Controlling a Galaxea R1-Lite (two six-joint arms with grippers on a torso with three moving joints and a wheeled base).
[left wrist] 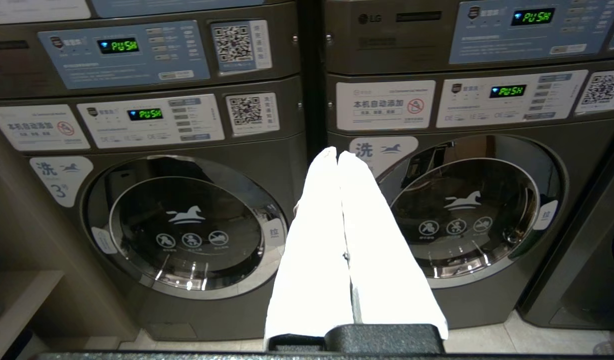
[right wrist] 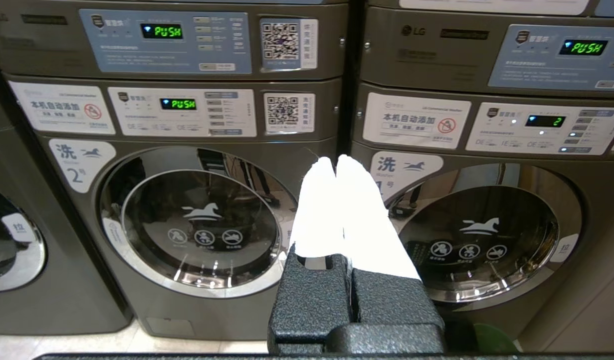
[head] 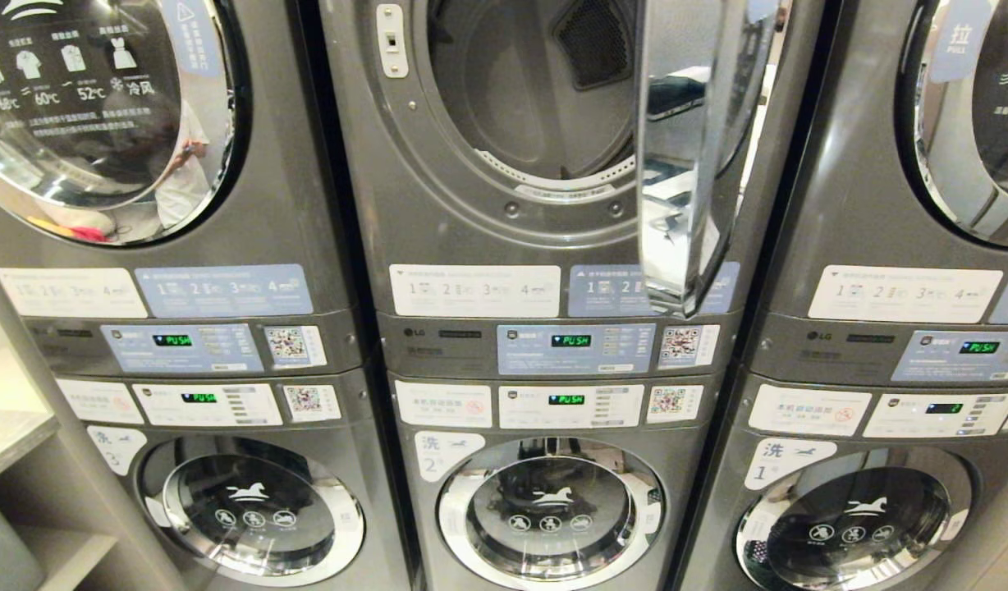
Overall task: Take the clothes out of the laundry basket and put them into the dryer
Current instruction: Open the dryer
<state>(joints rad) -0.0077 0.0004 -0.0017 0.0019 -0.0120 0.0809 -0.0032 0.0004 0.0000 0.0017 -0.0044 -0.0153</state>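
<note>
Both white-fingered end effectors, left (left wrist: 338, 155) and right (right wrist: 335, 161), are clenched empty; find the basket first, since the grey dryer's drum (head: 537, 90) already stands open.

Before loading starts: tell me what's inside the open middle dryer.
The open middle dryer shows a bare grey drum with a dark vent grille at the back; no clothes visible. Its open door covers the drum's right side, and the top is out of frame.
</note>
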